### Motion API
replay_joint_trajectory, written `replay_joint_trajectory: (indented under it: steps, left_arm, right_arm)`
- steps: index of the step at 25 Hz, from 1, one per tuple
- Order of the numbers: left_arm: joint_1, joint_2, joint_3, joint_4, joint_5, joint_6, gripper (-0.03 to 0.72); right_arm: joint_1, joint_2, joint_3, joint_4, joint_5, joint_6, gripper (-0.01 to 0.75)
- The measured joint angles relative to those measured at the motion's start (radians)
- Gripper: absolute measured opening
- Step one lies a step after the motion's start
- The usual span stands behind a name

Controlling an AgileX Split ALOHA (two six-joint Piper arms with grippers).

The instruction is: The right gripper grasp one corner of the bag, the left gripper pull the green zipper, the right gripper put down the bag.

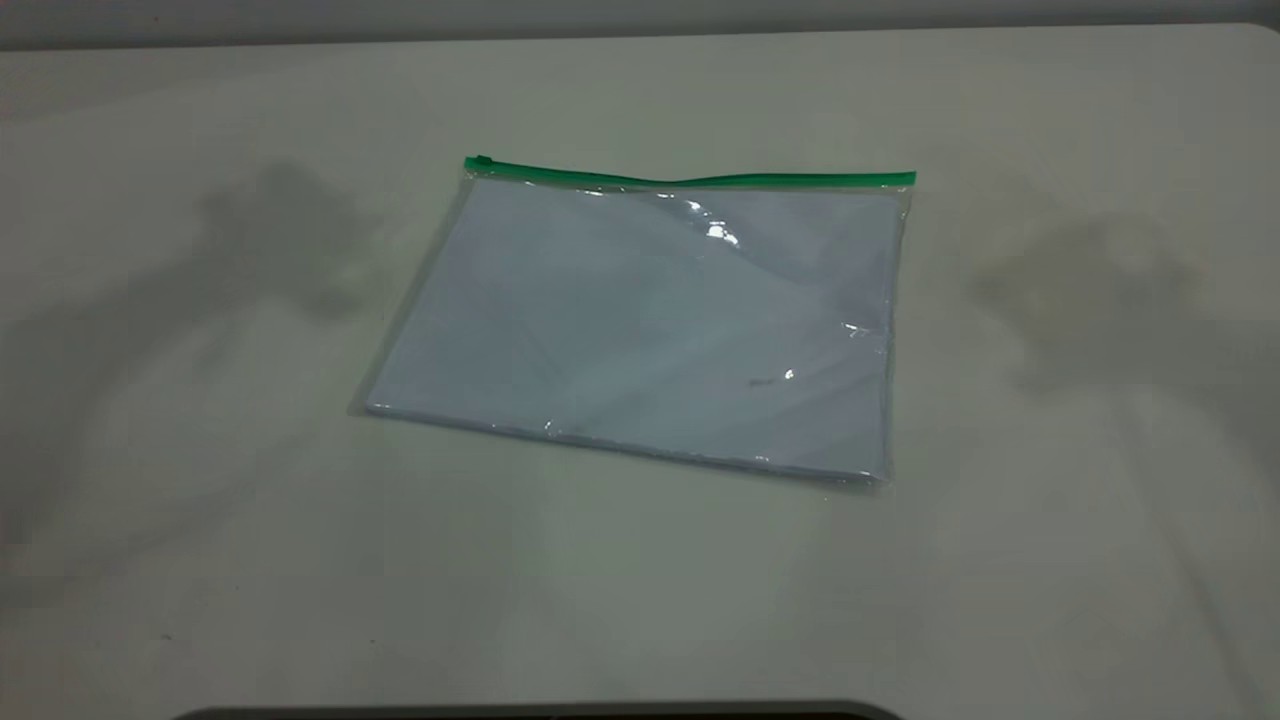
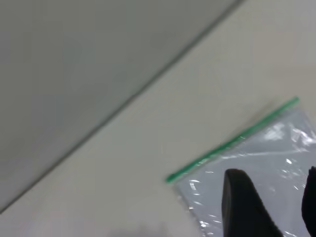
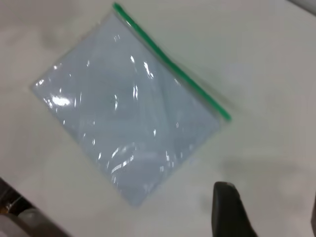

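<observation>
On the tabletop point(image 1: 1050, 560) the bag point(image 1: 660, 320) lay flat and ungrasped, green zipper point(image 1: 690, 180) along its far edge, while I held both claws spread above, the right claw point(image 3: 266, 212) having already let go of it.

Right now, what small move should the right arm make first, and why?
Probably draw the right pincer away from the bag, back to rest. The bag lies flat on the table, already released, and the pincer hangs open above bare table beside it.
</observation>
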Motion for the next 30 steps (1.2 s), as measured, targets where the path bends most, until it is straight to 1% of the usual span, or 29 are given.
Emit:
replay_joint_trajectory:
  steps: [3, 5, 7, 10, 13, 16, 20, 23, 25, 30]
  left_arm:
    - [0.000, -0.106, 0.002, 0.085, 0.000, -0.112, 0.365]
    - [0.000, -0.168, 0.025, 0.145, 0.000, -0.178, 0.365]
    - [0.000, -0.233, 0.068, 0.192, 0.000, -0.226, 0.365]
    - [0.000, -0.324, 0.183, 0.237, 0.000, -0.267, 0.365]
    - [0.000, -0.416, 0.357, 0.243, 0.000, -0.293, 0.365]
    - [0.000, -0.501, 0.576, 0.244, 0.000, -0.300, 0.365]
    - [0.000, -0.605, 0.834, 0.245, 0.000, -0.309, 0.365]
    - [0.000, -0.693, 1.021, 0.246, 0.000, -0.320, 0.365]
    - [0.000, -0.764, 1.123, 0.252, 0.000, -0.322, 0.365]
    - [0.000, -0.948, 1.344, 0.260, -0.028, -0.328, 0.365]
  right_arm:
    - [0.000, -0.106, 0.004, -0.060, 0.017, 0.118, 0.413]
    - [0.000, -0.184, 0.039, -0.100, 0.017, 0.178, 0.401]
    - [0.000, -0.261, 0.103, -0.142, 0.017, 0.223, 0.392]
    - [0.000, -0.396, 0.251, -0.196, 0.017, 0.244, 0.388]
    - [0.000, -0.521, 0.457, -0.229, 0.017, 0.247, 0.388]
    - [0.000, -0.641, 0.672, -0.239, 0.012, 0.256, 0.388]
    - [0.000, -0.783, 0.923, -0.241, -0.033, 0.300, 0.386]
    - [0.000, -0.873, 1.047, -0.244, -0.054, 0.337, 0.386]
    - [0.000, -0.926, 1.103, -0.248, -0.061, 0.364, 0.386]
    - [0.000, -1.038, 1.155, -0.283, -0.103, 0.433, 0.386]
